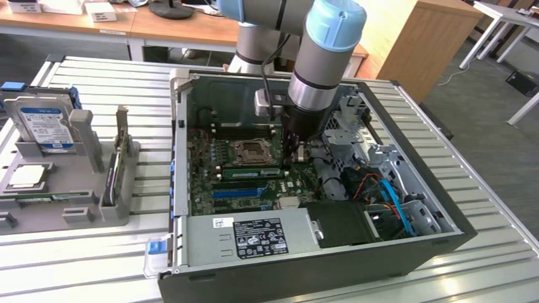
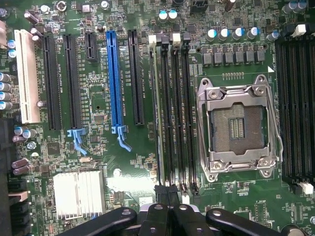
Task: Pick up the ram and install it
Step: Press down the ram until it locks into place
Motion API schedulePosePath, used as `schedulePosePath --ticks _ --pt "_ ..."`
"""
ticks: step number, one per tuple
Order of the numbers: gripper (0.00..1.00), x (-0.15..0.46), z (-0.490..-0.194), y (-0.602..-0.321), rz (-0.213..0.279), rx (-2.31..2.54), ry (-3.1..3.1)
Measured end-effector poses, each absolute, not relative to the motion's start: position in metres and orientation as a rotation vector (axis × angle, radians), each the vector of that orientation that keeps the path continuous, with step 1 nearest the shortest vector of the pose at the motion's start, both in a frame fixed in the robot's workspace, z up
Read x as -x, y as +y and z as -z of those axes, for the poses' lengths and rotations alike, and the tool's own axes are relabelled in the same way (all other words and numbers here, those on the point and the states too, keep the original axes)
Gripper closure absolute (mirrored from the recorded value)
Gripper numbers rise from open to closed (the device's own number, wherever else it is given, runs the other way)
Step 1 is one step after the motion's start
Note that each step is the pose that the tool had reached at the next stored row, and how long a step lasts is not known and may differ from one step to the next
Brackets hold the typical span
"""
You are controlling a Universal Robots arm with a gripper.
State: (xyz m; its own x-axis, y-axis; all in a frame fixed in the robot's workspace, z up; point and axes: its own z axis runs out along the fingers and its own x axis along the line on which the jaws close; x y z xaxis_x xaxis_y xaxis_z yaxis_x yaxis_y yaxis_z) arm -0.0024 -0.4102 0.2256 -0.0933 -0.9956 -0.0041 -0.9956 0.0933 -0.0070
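Observation:
The ram (image 1: pixel 248 170) is a thin green stick standing on edge in a memory slot of the motherboard, just beside the CPU socket (image 1: pixel 252 151). From the wrist it shows edge-on as a pale strip, the ram (image 2: pixel 156 113), in the slot nearest the blue connector, with empty black slots (image 2: pixel 178 113) alongside. My gripper (image 1: pixel 291 151) hangs inside the open computer case (image 1: pixel 181 126) over one end of those slots. Its black fingers (image 2: pixel 162 209) meet at the centre (image 2: pixel 170 199), shut with nothing between them, a little above the board.
A long blue slot connector (image 2: pixel 114 78) and black expansion slots lie beside the ram. The power supply (image 1: pixel 261 237) fills the case's front; drive cage and cables (image 1: pixel 387 196) crowd the exterior view's right. A grey fixture (image 1: pixel 80 189) with a hard drive (image 1: pixel 47 126) stands outside.

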Motion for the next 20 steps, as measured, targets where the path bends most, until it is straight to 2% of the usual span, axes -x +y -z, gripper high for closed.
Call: schedulePosePath --ticks 20 --pt "0.89 0.0024 -0.2230 -0.4103 0.004 2.110 2.317"
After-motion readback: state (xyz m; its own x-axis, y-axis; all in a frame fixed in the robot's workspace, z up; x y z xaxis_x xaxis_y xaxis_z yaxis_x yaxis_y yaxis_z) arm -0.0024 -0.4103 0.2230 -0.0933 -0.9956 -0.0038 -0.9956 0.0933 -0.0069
